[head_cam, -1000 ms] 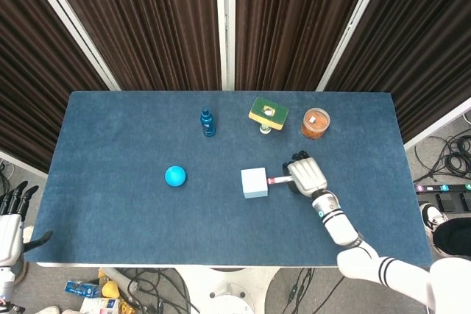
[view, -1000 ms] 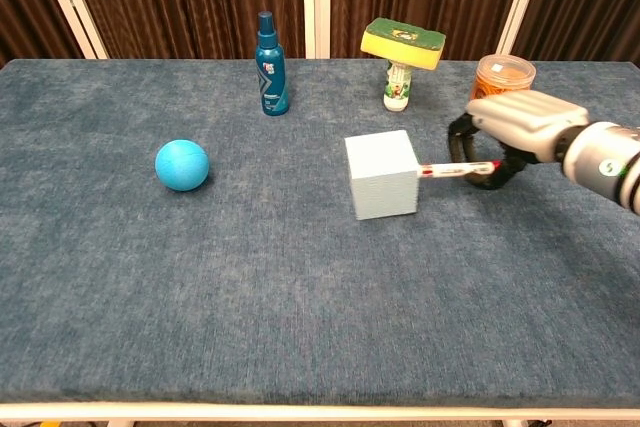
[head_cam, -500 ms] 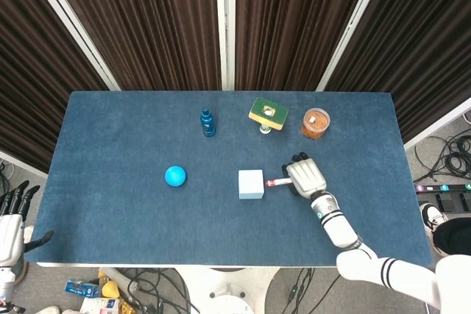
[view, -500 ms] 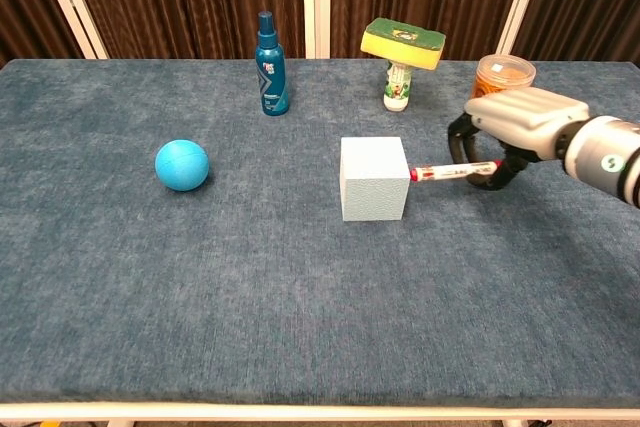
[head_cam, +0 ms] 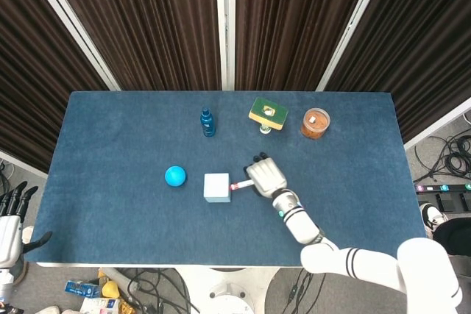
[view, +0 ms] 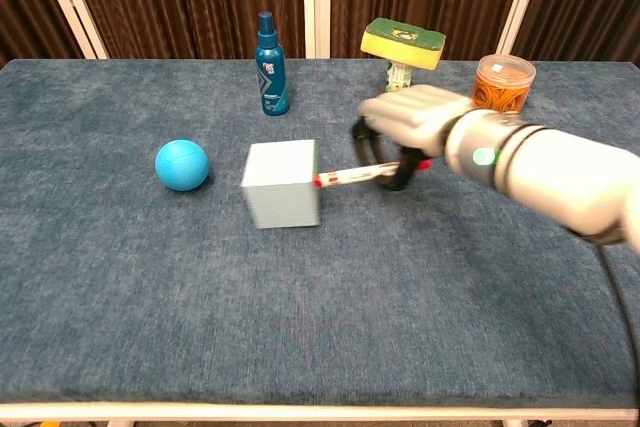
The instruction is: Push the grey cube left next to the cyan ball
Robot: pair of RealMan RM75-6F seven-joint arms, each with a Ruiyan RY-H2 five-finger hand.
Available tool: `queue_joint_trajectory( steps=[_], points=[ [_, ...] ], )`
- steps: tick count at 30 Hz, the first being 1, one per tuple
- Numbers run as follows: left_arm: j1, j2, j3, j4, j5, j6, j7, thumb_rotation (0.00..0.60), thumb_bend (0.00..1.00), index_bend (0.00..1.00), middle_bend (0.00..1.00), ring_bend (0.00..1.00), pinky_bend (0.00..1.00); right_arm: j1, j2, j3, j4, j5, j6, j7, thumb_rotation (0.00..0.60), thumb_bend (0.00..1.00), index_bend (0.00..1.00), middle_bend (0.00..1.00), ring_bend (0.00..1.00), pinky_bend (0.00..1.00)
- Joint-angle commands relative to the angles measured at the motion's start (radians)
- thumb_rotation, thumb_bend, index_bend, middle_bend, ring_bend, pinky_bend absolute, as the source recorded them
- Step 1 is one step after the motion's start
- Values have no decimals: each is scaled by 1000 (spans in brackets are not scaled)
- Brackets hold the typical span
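The pale grey cube (head_cam: 216,187) (view: 283,183) stands on the blue tabletop a short gap to the right of the cyan ball (head_cam: 175,176) (view: 182,165). My right hand (head_cam: 266,176) (view: 415,119) is just right of the cube and grips a thin white-and-red pen (head_cam: 239,186) (view: 350,176). The pen lies level, and its tip touches the cube's right face. My left hand (head_cam: 11,218) hangs off the table's left edge, fingers apart and holding nothing; only the head view shows it.
A blue spray bottle (head_cam: 207,122) (view: 269,65) stands behind the cube. A yellow-green sponge (head_cam: 268,113) (view: 403,40) rests on a small bottle at the back. An orange jar (head_cam: 315,123) (view: 503,81) is to its right.
My right hand has swept left with the pen, sliding the cube left from the table's middle to close beside the ball. The ball and left hand have stayed put.
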Motion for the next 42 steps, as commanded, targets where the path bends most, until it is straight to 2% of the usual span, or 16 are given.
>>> queue_joint_trajectory(
  steps=[1,6,10,20,27,29,32,36,39,42],
  points=[
    [0,1,-1,-1,0,1,1,600,150,181,156,117,127,41,-42,13,18,42,-1,-36,600,477,724,640,234,185],
    [2,3,0,-2,1,3,4,600,150,181,156,117,127,96,-96,24,52,95,0,-71,600,477,725,640,234,185],
    [5,5,0,-4,1,7,2,600,150,181,155,117,126,100,-86,15,36,103,16,-68,600,477,725,640,234,184],
    [-4,0,-3,-4,16,8,5,600,151,181,155,117,127,-10,125,-91,-122,64,105,-35,600,477,730,640,234,181],
    [-3,-1,0,-8,19,7,7,600,150,181,156,117,126,-98,256,-173,-167,18,136,32,600,477,702,637,229,177],
    [-5,-3,1,-9,19,3,9,600,151,181,156,117,127,-117,279,-194,-163,23,129,44,600,473,668,614,211,173],
    [-9,-7,0,-12,24,3,12,600,151,181,156,117,126,-132,289,-212,-152,34,114,55,600,414,529,521,147,155],
    [-11,-7,-1,-14,29,5,14,600,150,181,155,117,126,-146,289,-215,-150,17,119,81,600,226,283,354,54,137],
    [-10,-3,-2,-16,26,7,12,600,150,181,155,118,126,-162,311,-217,-170,-9,141,101,600,177,189,294,28,132],
    [-9,-4,-2,-14,24,6,8,600,151,181,156,117,126,-189,351,-215,-205,-26,172,131,600,164,138,274,19,129]
  ],
)
